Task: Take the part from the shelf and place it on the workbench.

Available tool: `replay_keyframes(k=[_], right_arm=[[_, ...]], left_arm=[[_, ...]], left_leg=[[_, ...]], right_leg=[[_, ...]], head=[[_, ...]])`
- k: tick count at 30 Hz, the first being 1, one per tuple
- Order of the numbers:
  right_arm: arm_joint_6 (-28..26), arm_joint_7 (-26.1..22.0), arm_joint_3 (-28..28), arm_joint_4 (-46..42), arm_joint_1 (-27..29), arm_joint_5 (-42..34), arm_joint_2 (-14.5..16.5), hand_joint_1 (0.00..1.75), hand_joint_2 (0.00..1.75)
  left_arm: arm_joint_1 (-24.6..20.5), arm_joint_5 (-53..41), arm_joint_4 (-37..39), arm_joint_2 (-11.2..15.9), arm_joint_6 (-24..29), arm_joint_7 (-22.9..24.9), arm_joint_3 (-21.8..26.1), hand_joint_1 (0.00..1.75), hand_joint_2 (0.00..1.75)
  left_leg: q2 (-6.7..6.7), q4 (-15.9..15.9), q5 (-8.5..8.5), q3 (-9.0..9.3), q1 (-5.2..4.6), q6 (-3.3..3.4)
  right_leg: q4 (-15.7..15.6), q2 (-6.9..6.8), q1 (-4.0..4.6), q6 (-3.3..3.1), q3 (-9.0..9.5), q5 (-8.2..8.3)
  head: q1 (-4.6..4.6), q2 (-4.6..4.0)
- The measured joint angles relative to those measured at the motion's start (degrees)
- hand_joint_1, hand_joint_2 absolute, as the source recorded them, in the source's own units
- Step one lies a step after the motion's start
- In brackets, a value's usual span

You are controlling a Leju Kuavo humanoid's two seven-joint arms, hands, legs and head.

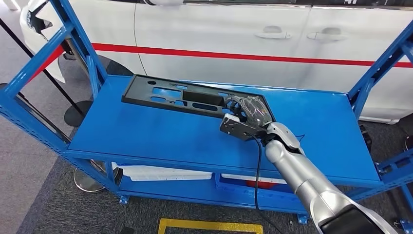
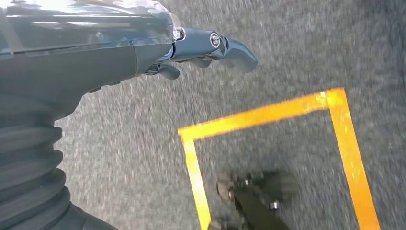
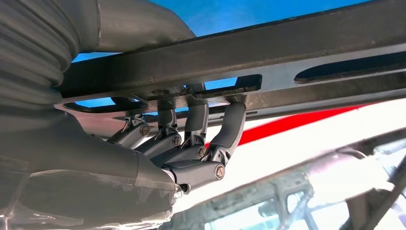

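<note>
No readable text, labels, brands or numbers on anything in view.

In the head view the right robot hand (image 1: 249,113) covers the near right end of the black part (image 1: 185,95), so the fingertips and the part's edge there cannot be made out, and the white car (image 1: 253,34) behind the blue shelf (image 1: 146,131) is cut off by the upper edge. In the right wrist view the fingers (image 3: 230,129) vanish behind the part's bar, and the thumb is hidden. The left wrist view is motion-blurred: the yellow floor marking (image 2: 268,117) is smeared, and the left robot hand (image 2: 210,50) has its fingers sticking out of its dark cover, extended and slightly bent.
</note>
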Motion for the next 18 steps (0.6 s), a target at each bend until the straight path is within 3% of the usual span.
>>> replay_keyframes(k=[2, 4, 7, 8, 9, 10, 11, 13, 14, 15, 18], right_arm=[[-0.02, 0.07, 0.14, 0.25, -0.36, -0.16, 0.31, 1.75, 1.75], [0.03, 0.17, 0.27, 0.58, -0.63, -0.25, 0.69, 1.75, 1.75], [0.14, 0.22, 0.42, 1.11, -0.90, -0.38, 1.29, 1.75, 1.75], [0.20, 0.23, 0.49, 1.33, -0.91, -0.40, 1.38, 1.75, 1.75], [0.28, 0.23, 0.57, 1.57, -0.90, -0.44, 1.44, 1.75, 1.75], [0.38, 0.23, 0.66, 1.80, -0.89, -0.50, 1.49, 1.75, 1.75], [0.48, 0.23, 0.74, 2.00, -0.89, -0.62, 1.54, 1.75, 1.75], [0.68, 0.22, 0.86, 2.23, -0.97, -0.94, 1.73, 1.75, 1.75], [0.81, 0.21, 0.91, 2.32, -1.02, -1.11, 1.88, 1.75, 1.75], [0.96, 0.16, 0.96, 2.40, -1.12, -1.26, 2.04, 1.75, 1.75], [1.30, 0.01, 1.15, 2.77, -1.52, -1.71, 2.38, 1.75, 1.75]], left_arm=[[0.02, 0.05, 0.00, 0.00, 0.09, -0.02, 0.21, 0.00, 1.75], [0.11, 0.04, 0.00, 0.05, 0.14, 0.03, 0.39, 0.00, 1.75], [0.19, -0.06, 0.00, 0.13, 0.21, 0.13, 0.58, 0.00, 1.75], [0.19, -0.10, 0.00, 0.16, 0.22, 0.16, 0.62, 0.00, 1.75], [0.20, -0.14, 0.00, 0.21, 0.24, 0.22, 0.64, 0.00, 1.75], [0.21, -0.20, 0.00, 0.26, 0.26, 0.31, 0.66, 0.00, 1.75], [0.22, -0.25, 0.00, 0.30, 0.27, 0.39, 0.66, 0.00, 1.75], [0.14, -0.34, 0.00, 0.34, 0.29, 0.50, 0.67, 0.00, 1.75], [0.12, -0.36, 0.00, 0.34, 0.31, 0.51, 0.68, 0.00, 1.75], [0.12, -0.37, 0.00, 0.34, 0.34, 0.53, 0.68, 0.00, 1.75], [0.23, -0.36, 0.01, 0.35, 0.42, 0.52, 0.72, 0.00, 1.75]], left_leg=[[0.00, -0.28, 0.71, -0.11, 0.13, -0.72], [-0.04, 0.75, -0.50, -0.75, 0.14, -1.35], [-0.02, 9.55, -7.41, -3.62, 0.61, -2.26], [0.00, 12.77, -9.02, -4.36, 0.85, -2.60], [0.01, 14.65, -9.53, -4.39, 1.08, -2.93], [0.03, 14.57, -8.92, -3.44, 1.30, -3.23], [0.05, 12.33, -7.58, -1.44, 1.53, -3.48], [0.05, 4.86, -6.16, 3.81, 1.77, -3.65], [-0.03, 2.21, -6.09, 5.48, 1.71, -3.32], [-0.14, 0.73, -6.40, 6.24, 1.57, -2.84], [-0.21, 0.46, -5.64, 5.51, 1.32, -1.12]], right_leg=[[-0.81, -0.10, 0.05, -0.32, -0.03, 0.83], [-1.97, -0.38, -0.35, -1.07, -0.22, 2.16], [-2.56, -0.57, -0.58, -1.55, -1.73, 4.04], [-2.47, -0.62, -0.60, -1.43, -2.46, 4.51], [-2.30, -0.67, -0.66, -1.27, -3.20, 4.96], [-2.07, -0.71, -0.76, -1.07, -4.00, 5.40], [-1.76, -0.74, -0.89, -0.81, -4.75, 5.78], [-0.87, -0.72, -1.04, -0.15, -6.15, 6.39], [-0.50, -0.69, -1.02, 0.22, -6.60, 6.65], [-0.24, -0.65, -0.97, 0.61, -6.90, 6.96], [-0.14, -0.51, -1.07, 1.79, -7.35, 7.60]], head=[[0.02, 0.00], [0.00, 0.00], [-0.03, 0.00], [-0.03, 0.00], [-0.03, 0.00], [-0.03, 0.00], [-0.03, 0.00], [-0.04, 0.00], [-0.04, 0.00], [-0.05, 0.00], [-0.06, 0.00]])
